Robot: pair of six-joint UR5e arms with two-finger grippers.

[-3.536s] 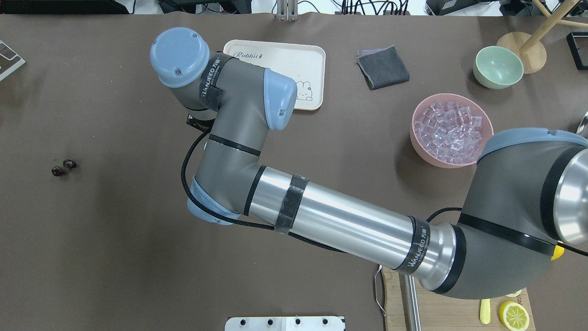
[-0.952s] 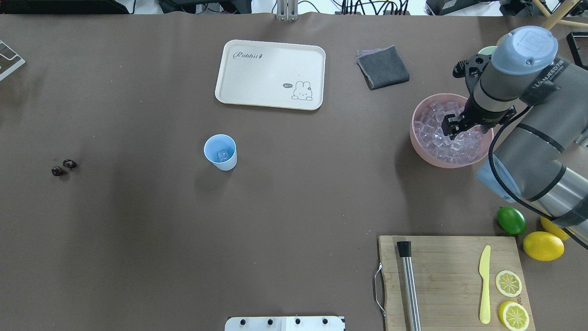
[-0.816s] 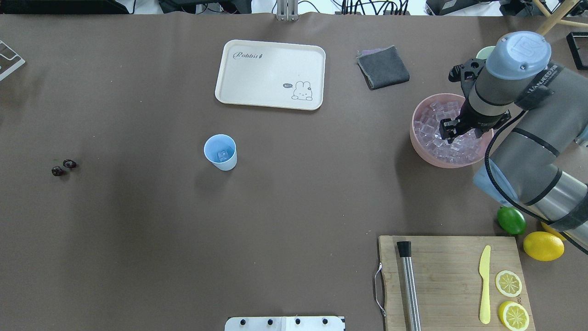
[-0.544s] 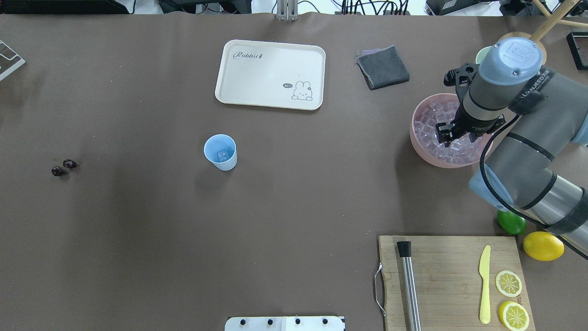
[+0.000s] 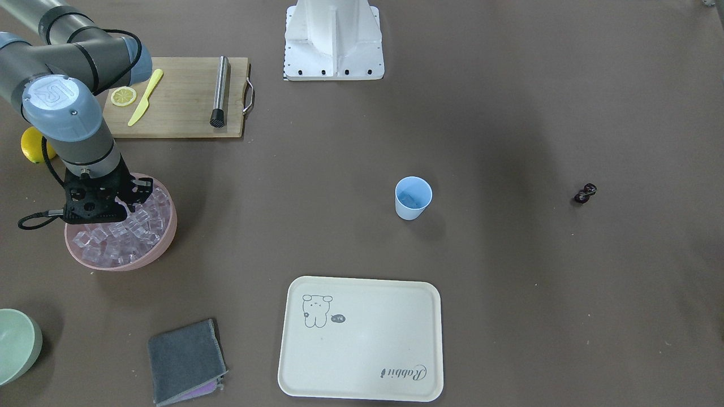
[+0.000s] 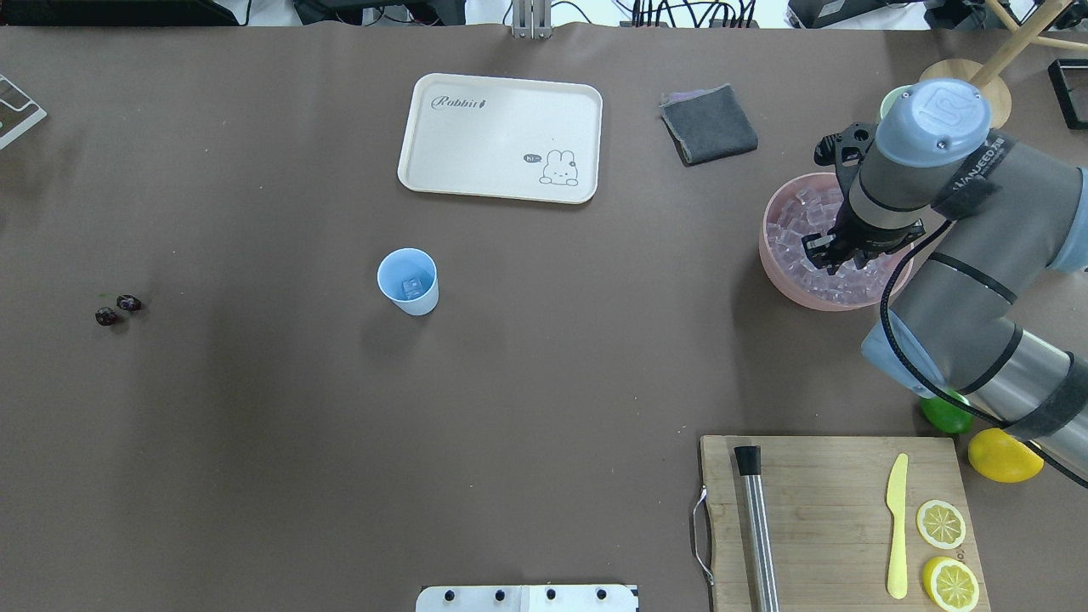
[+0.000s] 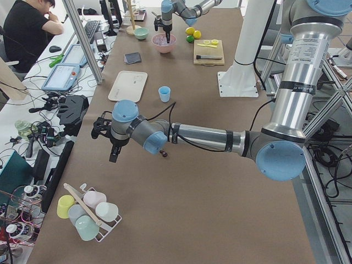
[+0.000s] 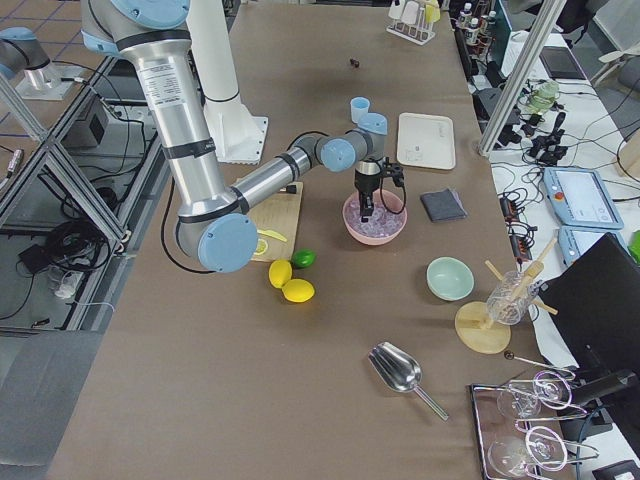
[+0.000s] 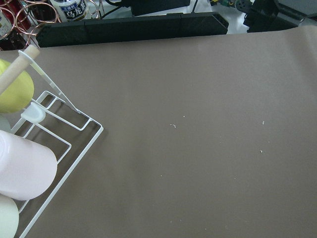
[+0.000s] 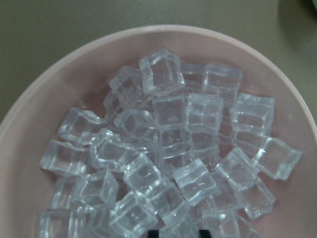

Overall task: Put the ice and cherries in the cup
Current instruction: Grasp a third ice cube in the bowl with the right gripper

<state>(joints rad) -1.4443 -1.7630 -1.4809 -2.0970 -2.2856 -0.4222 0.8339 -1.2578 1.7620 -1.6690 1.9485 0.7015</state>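
you've got a cream rabbit tray (image 6: pixel 500 136) lying flat, with a folded grey cloth (image 6: pixel 709 124) apart to one side. the wooden board (image 6: pixel 824 518) carries a steel rod (image 6: pixel 756 527), a yellow knife (image 6: pixel 896 527) and two lemon slices (image 6: pixel 940 524). a lime (image 6: pixel 952 418) and two whole lemons (image 6: pixel 1003 455) sit just off its corner. the pink bowl (image 6: pixel 786 289) stands near the pale green bowl (image 8: pixel 450 278).

In the overhead view we find bare table (image 6: pixel 255 442) on every side of the cup (image 6: pixel 408 281) and of the cherries (image 6: pixel 117 309) at far left. At upper right, the right gripper (image 6: pixel 831 257) and its arm (image 6: pixel 977 272) cover the pink bowl (image 6: pixel 769 274).
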